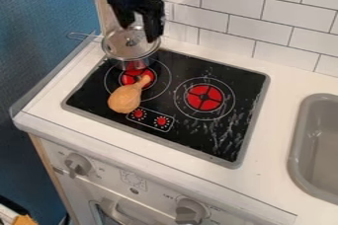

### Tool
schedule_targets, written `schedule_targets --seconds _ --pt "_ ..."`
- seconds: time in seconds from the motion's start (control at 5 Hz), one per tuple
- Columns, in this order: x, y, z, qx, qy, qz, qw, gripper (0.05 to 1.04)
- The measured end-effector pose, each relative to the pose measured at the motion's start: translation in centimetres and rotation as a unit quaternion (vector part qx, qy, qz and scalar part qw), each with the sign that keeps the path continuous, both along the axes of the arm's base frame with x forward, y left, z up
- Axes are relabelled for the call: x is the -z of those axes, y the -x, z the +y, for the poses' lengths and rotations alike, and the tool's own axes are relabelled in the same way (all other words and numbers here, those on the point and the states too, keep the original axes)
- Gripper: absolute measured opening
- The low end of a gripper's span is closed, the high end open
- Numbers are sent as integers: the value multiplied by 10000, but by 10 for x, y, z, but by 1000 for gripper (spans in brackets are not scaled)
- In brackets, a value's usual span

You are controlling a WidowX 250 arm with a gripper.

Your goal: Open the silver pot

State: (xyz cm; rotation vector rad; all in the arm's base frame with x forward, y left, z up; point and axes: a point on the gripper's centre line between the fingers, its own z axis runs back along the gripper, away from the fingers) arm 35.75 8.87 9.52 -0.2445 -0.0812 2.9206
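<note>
Two fingers (pixel 155 25) of the black gripper (pixel 140 30) are held apart over the silver pot (pixel 124 63), with nothing seen to be clasped between them. The pot is set at the back left of the stovetop (pixel 218 137), partly over the left burner, with its wire handle (pixel 83 36) pointed left. A pale lid (pixel 117 40) appears to be seated on it, with a small knob (pixel 131 43) near the middle.

The step in hand is judged to be the grasp of that knob; the pot is yet to be opened. The fingers should be centred on either side of the knob and lowered gently, since the lid could be pushed askew by an off-centre touch. Once the knob is firmly pinched, the lid should be raised straight up until the rim is cleared, so that the light pot is not dragged along. Room should be kept from the tiled wall (pixel 218 9), and the toy drumstick (pixel 125 98) should be left undisturbed.
</note>
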Motion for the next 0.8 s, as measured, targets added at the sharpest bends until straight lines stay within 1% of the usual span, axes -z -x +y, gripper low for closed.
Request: schedule_targets --seconds 0.2,0.4,0.6,0.8 --pt "2 -5 13 -287 -174 78 9994 1001" --pt "10 -9 40 -750 -209 220 9967 1001" --pt "20 -17 52 -1034 -368 333 9934 1001" --pt "32 -22 54 -1102 -323 492 9922 1001"
